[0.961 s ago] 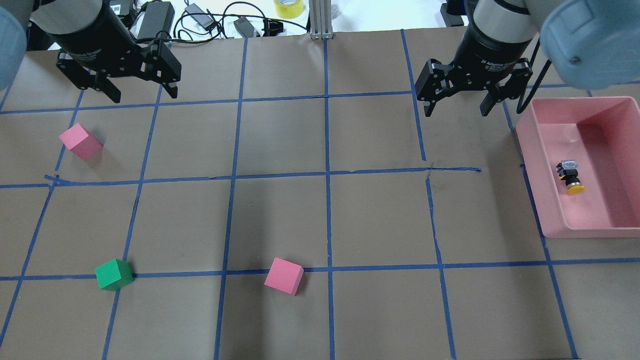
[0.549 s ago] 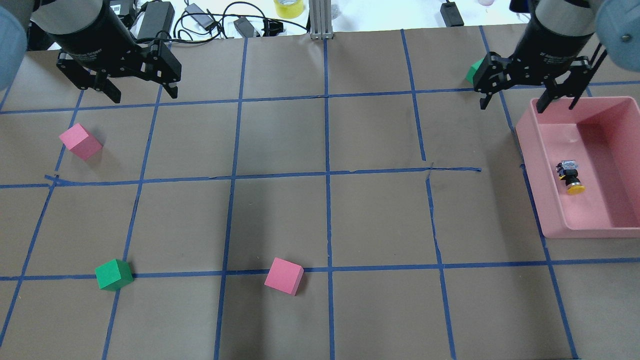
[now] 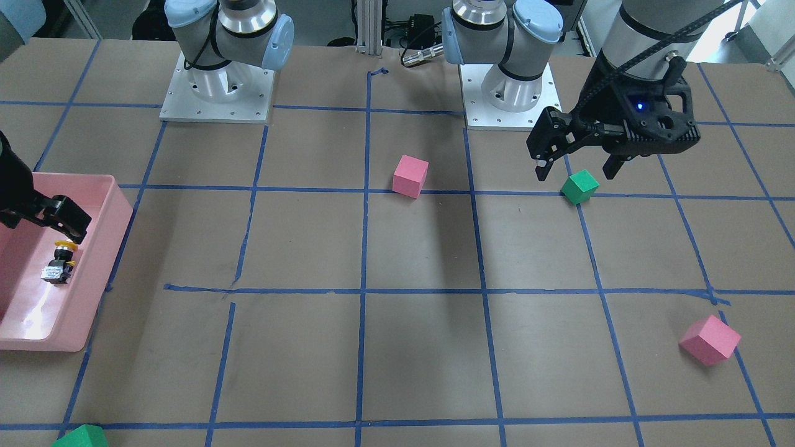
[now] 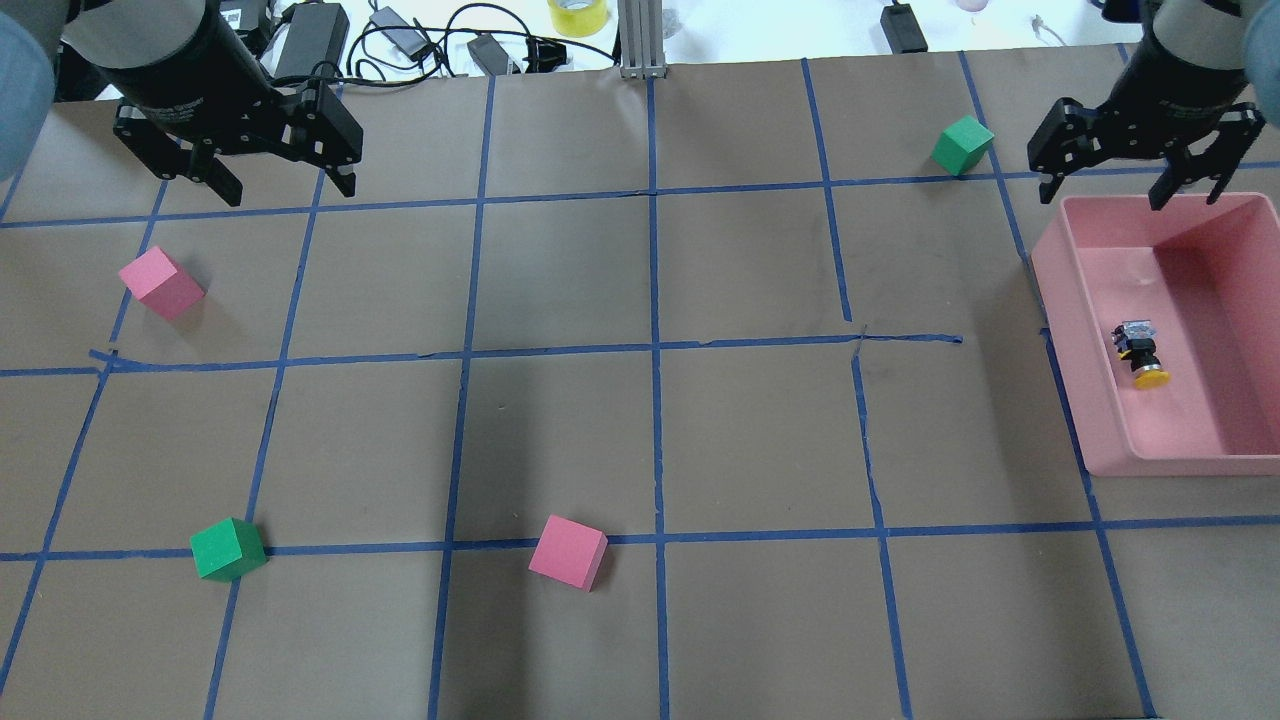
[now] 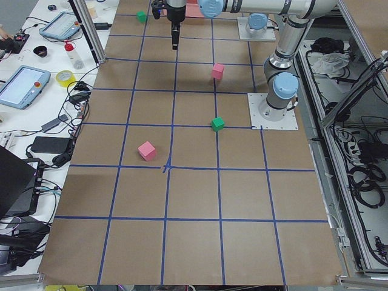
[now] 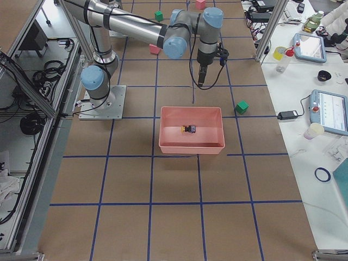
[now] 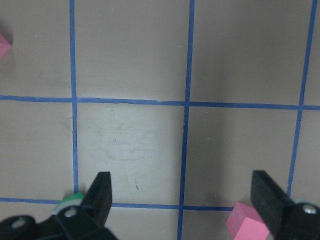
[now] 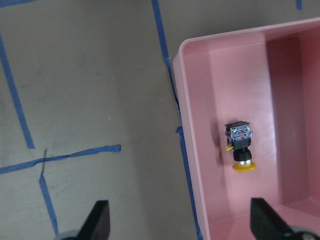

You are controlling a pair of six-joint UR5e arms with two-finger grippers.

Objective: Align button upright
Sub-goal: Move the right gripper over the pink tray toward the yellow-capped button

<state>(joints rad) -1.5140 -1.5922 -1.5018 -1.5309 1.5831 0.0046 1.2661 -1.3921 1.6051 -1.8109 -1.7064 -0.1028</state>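
Hovering wide open, right claw [image 4: 1102,198] touches nothing; button [image 4: 1140,355] lies sideways.

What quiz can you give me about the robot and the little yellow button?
1. True or false: the button stands upright.
2. What colour is the cube nearest the pink bin?
3. The right gripper has its jaws: A) shut on the button, B) open, holding nothing, C) shut on a cube.
Key: 1 false, it lies on its side; 2 green; 3 B.
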